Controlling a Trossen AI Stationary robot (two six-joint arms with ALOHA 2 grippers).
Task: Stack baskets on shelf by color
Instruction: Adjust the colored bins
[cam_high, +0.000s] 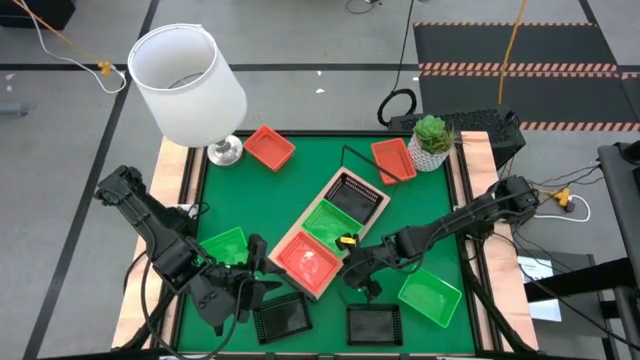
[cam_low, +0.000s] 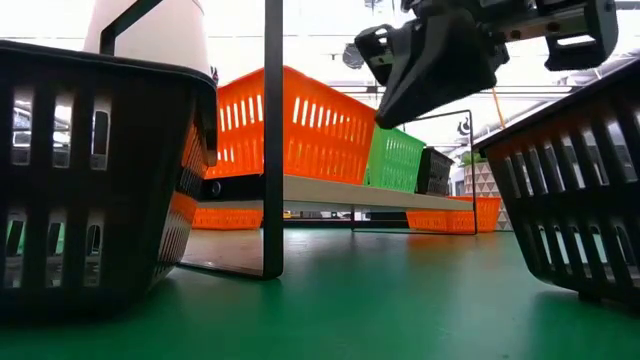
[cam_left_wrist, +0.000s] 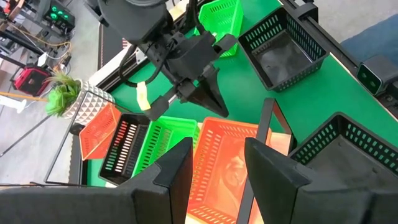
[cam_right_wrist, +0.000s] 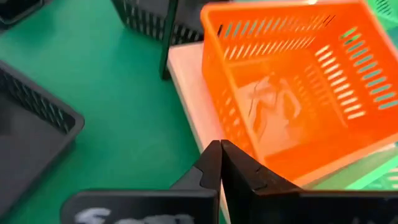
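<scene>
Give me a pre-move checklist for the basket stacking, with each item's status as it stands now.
1. Shelf holds one basket per colour: orange basket, green basket, black basket in a row: ok.
2. Right pincer shut and empty beside the orange basket: ok.
3. Left pincer open, holding nothing: ok.
4. Loose green basket lies near the right arm: ok.
5. Two black baskets at the table's front edge, upright: ok.
6. Orange basket seated flat on the shelf: ok.
</scene>
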